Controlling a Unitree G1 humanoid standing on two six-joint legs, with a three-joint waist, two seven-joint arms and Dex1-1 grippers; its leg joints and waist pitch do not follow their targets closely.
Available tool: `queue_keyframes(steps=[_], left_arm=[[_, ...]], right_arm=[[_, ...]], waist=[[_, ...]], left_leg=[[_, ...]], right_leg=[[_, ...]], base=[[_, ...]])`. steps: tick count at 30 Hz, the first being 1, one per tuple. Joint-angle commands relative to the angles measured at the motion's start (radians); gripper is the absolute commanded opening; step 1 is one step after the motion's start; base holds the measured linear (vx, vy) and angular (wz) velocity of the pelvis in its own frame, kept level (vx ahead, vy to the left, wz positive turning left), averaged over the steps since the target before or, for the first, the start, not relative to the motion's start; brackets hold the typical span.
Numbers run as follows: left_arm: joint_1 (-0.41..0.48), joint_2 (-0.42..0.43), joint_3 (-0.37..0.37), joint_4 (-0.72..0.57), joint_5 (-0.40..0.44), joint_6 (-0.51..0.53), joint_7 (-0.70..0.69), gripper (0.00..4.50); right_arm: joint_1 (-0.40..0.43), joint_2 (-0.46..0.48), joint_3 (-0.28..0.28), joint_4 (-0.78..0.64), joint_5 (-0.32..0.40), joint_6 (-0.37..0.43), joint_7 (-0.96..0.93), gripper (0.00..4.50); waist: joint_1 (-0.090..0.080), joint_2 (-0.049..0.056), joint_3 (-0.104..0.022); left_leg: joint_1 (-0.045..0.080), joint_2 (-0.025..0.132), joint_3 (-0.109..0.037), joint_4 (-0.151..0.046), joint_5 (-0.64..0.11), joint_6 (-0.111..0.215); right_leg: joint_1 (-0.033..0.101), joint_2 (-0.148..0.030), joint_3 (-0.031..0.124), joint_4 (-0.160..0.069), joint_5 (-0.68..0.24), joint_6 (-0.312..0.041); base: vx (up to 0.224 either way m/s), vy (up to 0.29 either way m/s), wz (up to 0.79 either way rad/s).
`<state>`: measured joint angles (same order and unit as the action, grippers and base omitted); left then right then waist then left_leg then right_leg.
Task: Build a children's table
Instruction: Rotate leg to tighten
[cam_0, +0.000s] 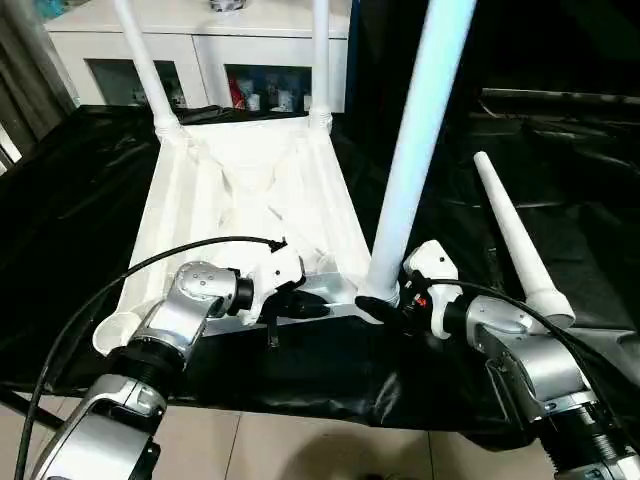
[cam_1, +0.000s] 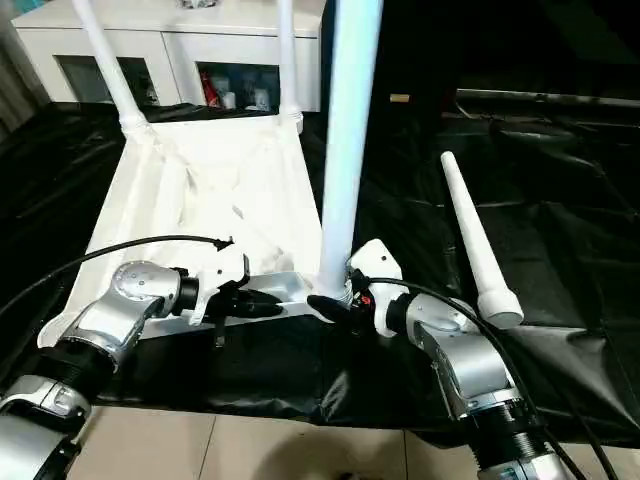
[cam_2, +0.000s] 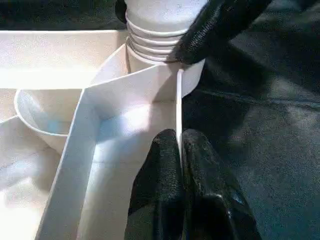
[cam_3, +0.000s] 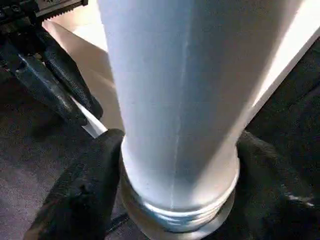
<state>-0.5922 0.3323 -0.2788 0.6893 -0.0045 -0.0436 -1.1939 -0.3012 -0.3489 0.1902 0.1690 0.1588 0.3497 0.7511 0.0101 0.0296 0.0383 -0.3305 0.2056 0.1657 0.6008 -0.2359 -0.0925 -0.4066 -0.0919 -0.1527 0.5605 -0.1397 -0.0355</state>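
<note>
The table top (cam_0: 250, 200) looks light, stiff, slippery: left gripper (cam_2: 178, 150) pinches its thin rim, right gripper (cam_0: 385, 305) clamps the leg (cam_0: 415, 150) low, near the threads.

My forearms are brushed silver cylinders with ribbed black collars near the elbows. White housings cap each wrist; the right one has a small red spot. Left tool (cam_0: 300, 305) and right tool (cam_0: 378, 308) have glossy black fingers. Black cables loop off both arms.
</note>
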Motion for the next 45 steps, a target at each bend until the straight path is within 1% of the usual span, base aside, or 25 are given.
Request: queue_keyframes(steps=[1,3,4,7,8,11,12,13,14,15,18,20,21,24,25,28,31,33,35,36,38,41,42,44,45], left_arm=[[0.015,-0.007,0.007,-0.011,-0.017,0.008,-0.005,0.00],[0.017,-0.007,0.008,-0.016,-0.018,0.012,-0.006,0.00],[0.019,-0.006,0.009,-0.018,-0.018,0.012,-0.003,0.00],[0.020,-0.006,0.010,-0.020,-0.018,0.014,0.000,0.00],[0.022,-0.005,0.012,-0.022,-0.010,0.018,0.021,0.00],[0.019,-0.013,0.017,-0.015,-0.003,0.025,0.055,0.00],[-0.005,-0.047,0.025,0.025,0.028,0.034,0.168,0.00],[-0.011,-0.053,0.026,0.032,0.034,0.039,0.189,0.00],[-0.024,-0.068,0.028,0.050,0.049,0.049,0.240,0.00],[-0.060,-0.113,0.033,0.091,0.075,0.076,0.357,0.00],[-0.100,-0.195,0.044,0.118,0.081,0.129,0.482,0.00],[-0.108,-0.221,0.044,0.121,0.081,0.143,0.512,0.00],[-0.123,-0.272,0.043,0.124,0.079,0.173,0.561,0.00],[-0.137,-0.319,0.036,0.130,0.092,0.200,0.615,0.00],[-0.138,-0.325,0.035,0.131,0.095,0.203,0.622,0.00],[-0.140,-0.322,0.031,0.139,0.116,0.190,0.645,0.00],[-0.134,-0.301,0.038,0.131,0.117,0.188,0.642,0.00],[-0.137,-0.287,0.045,0.123,0.116,0.175,0.654,0.00],[-0.138,-0.284,0.046,0.123,0.116,0.168,0.655,0.00],[-0.140,-0.284,0.055,0.121,0.106,0.162,0.647,0.00],[-0.141,-0.283,0.069,0.117,0.088,0.155,0.621,0.45],[-0.140,-0.274,0.078,0.106,0.076,0.158,0.599,0.64],[-0.139,-0.273,0.079,0.105,0.075,0.157,0.602,0.93],[-0.137,-0.266,0.091,0.098,0.067,0.141,0.609,1.05],[-0.135,-0.256,0.110,0.081,0.054,0.136,0.614,1.12]], right_arm=[[0.006,0.002,0.014,-0.023,0.002,0.010,0.015,2.94],[0.007,0.002,0.016,-0.018,-0.003,0.006,0.013,2.79],[0.008,0.003,0.017,-0.015,-0.005,0.004,0.010,2.78],[0.008,0.009,0.013,-0.006,-0.007,0.000,-0.003,2.72],[0.010,0.026,0.000,0.006,-0.011,-0.003,-0.038,2.72],[0.006,0.057,-0.028,0.031,-0.013,-0.009,-0.099,2.72],[-0.011,0.124,-0.087,0.090,-0.023,-0.008,-0.251,2.72],[-0.014,0.136,-0.098,0.100,-0.023,-0.008,-0.279,2.72],[-0.023,0.166,-0.125,0.123,-0.025,-0.007,-0.346,2.72],[-0.049,0.239,-0.188,0.179,-0.012,0.003,-0.492,2.72],[-0.089,0.305,-0.219,0.244,-0.006,-0.019,-0.600,2.72],[-0.101,0.325,-0.226,0.262,-0.005,-0.025,-0.629,2.72],[-0.132,0.355,-0.226,0.304,-0.008,-0.052,-0.663,2.72],[-0.164,0.384,-0.215,0.346,-0.029,-0.085,-0.685,2.72],[-0.169,0.388,-0.207,0.349,-0.037,-0.087,-0.679,2.72],[-0.175,0.393,-0.187,0.350,-0.065,-0.103,-0.674,2.72],[-0.172,0.393,-0.184,0.345,-0.055,-0.137,-0.641,2.72],[-0.174,0.386,-0.202,0.344,-0.036,-0.166,-0.619,2.72],[-0.176,0.385,-0.214,0.344,-0.025,-0.173,-0.609,3.28],[-0.176,0.376,-0.216,0.338,-0.027,-0.179,-0.604,3.28],[-0.174,0.360,-0.217,0.323,-0.036,-0.183,-0.594,3.51],[-0.164,0.340,-0.236,0.279,-0.024,-0.186,-0.585,3.71],[-0.162,0.337,-0.240,0.272,-0.021,-0.186,-0.584,3.91],[-0.142,0.316,-0.233,0.229,-0.032,-0.182,-0.575,4.07],[-0.119,0.299,-0.231,0.181,-0.033,-0.149,-0.567,4.15]], waist=[[0.007,-0.013,-0.059],[0.005,-0.021,-0.057],[0.008,-0.014,-0.057],[0.007,-0.019,-0.058],[0.007,-0.013,-0.057],[0.001,-0.017,-0.055],[-0.002,-0.017,-0.054],[-0.003,-0.006,-0.054],[-0.009,-0.012,-0.053],[-0.008,-0.011,-0.053],[-0.003,-0.012,-0.055],[0.000,-0.013,-0.057],[0.000,-0.008,-0.060],[0.005,-0.009,-0.066],[0.004,-0.004,-0.069],[0.006,-0.002,-0.070],[0.009,-0.001,-0.069],[0.012,-0.002,-0.067],[0.013,-0.002,-0.068],[0.013,0.000,-0.068],[0.010,-0.003,-0.068],[0.002,0.001,-0.070],[0.001,-0.001,-0.073],[0.004,0.004,-0.071],[0.006,0.001,-0.073]], left_leg=[[-0.017,0.025,-0.003,-0.073,-0.103,0.089],[-0.018,0.024,-0.001,-0.073,-0.109,0.090],[-0.017,0.024,-0.002,-0.073,-0.106,0.089],[-0.018,0.023,-0.001,-0.072,-0.100,0.090],[-0.018,0.023,-0.003,-0.072,-0.099,0.089],[-0.019,0.022,-0.002,-0.074,-0.114,0.077],[-0.019,0.020,-0.002,-0.073,-0.124,0.073],[-0.016,0.020,-0.003,-0.073,-0.128,0.067],[-0.016,0.016,-0.001,-0.071,-0.133,0.054],[-0.012,0.012,-0.001,-0.071,-0.133,0.043],[-0.009,0.013,0.000,-0.070,-0.129,0.045],[-0.010,0.012,-0.001,-0.070,-0.118,0.053],[-0.013,0.016,0.000,-0.069,-0.097,0.060],[-0.019,0.020,-0.003,-0.068,-0.041,0.078],[-0.019,0.020,-0.002,-0.064,-0.021,0.088],[-0.018,0.017,-0.001,-0.061,0.011,0.124],[-0.016,0.017,0.001,-0.062,-0.006,0.134],[-0.014,0.018,0.002,-0.064,-0.037,0.123],[-0.015,0.019,0.001,-0.065,-0.040,0.120],[-0.015,0.019,0.001,-0.064,-0.035,0.121],[-0.019,0.018,0.000,-0.063,-0.034,0.125],[-0.022,0.015,-0.001,-0.060,-0.019,0.139],[-0.024,0.015,-0.001,-0.058,-0.002,0.145],[-0.023,0.014,0.000,-0.056,0.006,0.153],[-0.024,0.015,0.000,-0.054,0.017,0.158]], right_leg=[[0.066,-0.066,0.064,-0.061,-0.356,-0.124],[0.066,-0.065,0.064,-0.063,-0.363,-0.123],[0.066,-0.066,0.064,-0.062,-0.370,-0.122],[0.066,-0.066,0.064,-0.063,-0.371,-0.117],[0.066,-0.066,0.064,-0.062,-0.371,-0.118],[0.065,-0.066,0.062,-0.066,-0.396,-0.112],[0.064,-0.066,0.061,-0.071,-0.422,-0.102],[0.062,-0.066,0.061,-0.072,-0.432,-0.101],[0.059,-0.062,0.058,-0.078,-0.456,-0.087],[0.058,-0.061,0.054,-0.084,-0.487,-0.074],[0.056,-0.063,0.053,-0.088,-0.493,-0.066],[0.059,-0.062,0.054,-0.085,-0.465,-0.072],[0.060,-0.065,0.058,-0.078,-0.423,-0.091],[0.066,-0.063,0.062,-0.057,-0.293,-0.136],[0.066,-0.061,0.063,-0.050,-0.233,-0.158],[0.069,-0.061,0.065,-0.041,-0.161,-0.189],[0.071,-0.063,0.064,-0.045,-0.182,-0.193],[0.070,-0.063,0.063,-0.050,-0.231,-0.181],[0.071,-0.064,0.064,-0.050,-0.235,-0.177],[0.071,-0.063,0.064,-0.049,-0.223,-0.179],[0.074,-0.062,0.064,-0.045,-0.209,-0.182],[0.076,-0.062,0.063,-0.043,-0.190,-0.187],[0.076,-0.062,0.064,-0.039,-0.173,-0.190],[0.072,-0.061,0.064,-0.039,-0.172,-0.195],[0.072,-0.059,0.064,-0.037,-0.157,-0.191]], base=[[0.000,0.000,0.00],[0.000,0.000,0.00],[0.000,0.000,0.00],[0.000,0.000,0.00],[0.000,0.000,0.00],[0.000,0.000,0.00],[0.000,0.000,0.00],[0.000,0.000,0.00],[0.000,0.000,0.00],[0.000,0.000,0.00],[0.000,0.000,0.00],[0.000,0.000,0.00],[0.000,0.000,0.00],[0.000,0.000,0.00],[0.000,0.000,0.00],[0.000,0.000,0.00],[0.000,0.000,0.00],[0.000,0.000,0.00],[0.000,0.000,0.00],[0.000,0.000,0.00],[0.000,0.000,0.00],[0.000,0.000,0.00],[0.000,0.000,0.00],[0.000,0.000,0.00],[0.000,0.000,0.00]])
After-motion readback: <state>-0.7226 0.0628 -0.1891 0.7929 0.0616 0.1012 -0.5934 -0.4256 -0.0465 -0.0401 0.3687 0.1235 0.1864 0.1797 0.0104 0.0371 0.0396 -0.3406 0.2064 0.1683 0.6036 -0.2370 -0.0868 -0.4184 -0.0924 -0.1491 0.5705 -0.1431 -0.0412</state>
